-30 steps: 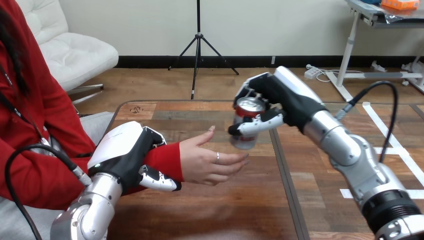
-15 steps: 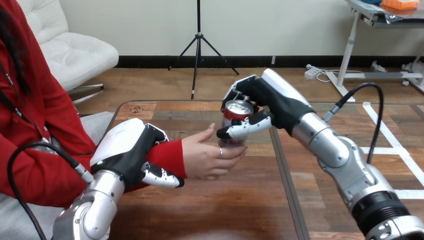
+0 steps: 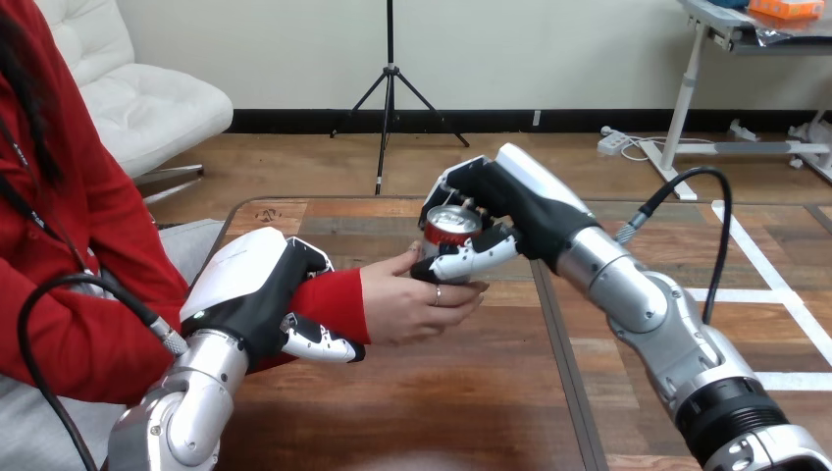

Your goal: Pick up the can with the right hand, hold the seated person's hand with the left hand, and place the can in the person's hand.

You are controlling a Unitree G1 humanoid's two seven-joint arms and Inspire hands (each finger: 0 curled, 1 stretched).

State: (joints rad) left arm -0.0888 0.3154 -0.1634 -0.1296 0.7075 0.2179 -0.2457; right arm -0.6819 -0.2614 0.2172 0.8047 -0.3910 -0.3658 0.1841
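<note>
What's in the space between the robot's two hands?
In the head view, the person's hand lies between the left hand, curled round their wrist, and the right hand gripping the can.

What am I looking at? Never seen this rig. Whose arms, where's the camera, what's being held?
This is a humanoid robot, seen from a camera on its own head that looks down across a wooden table. The two silver arms coming in from below are the robot's. Its left hand is curled round the red-sleeved wrist of a person seated at the left. Its right hand grips a can, fingers behind it and thumb across the front. The can's lower end meets the person's hand, whose fingers reach across under it.
</note>
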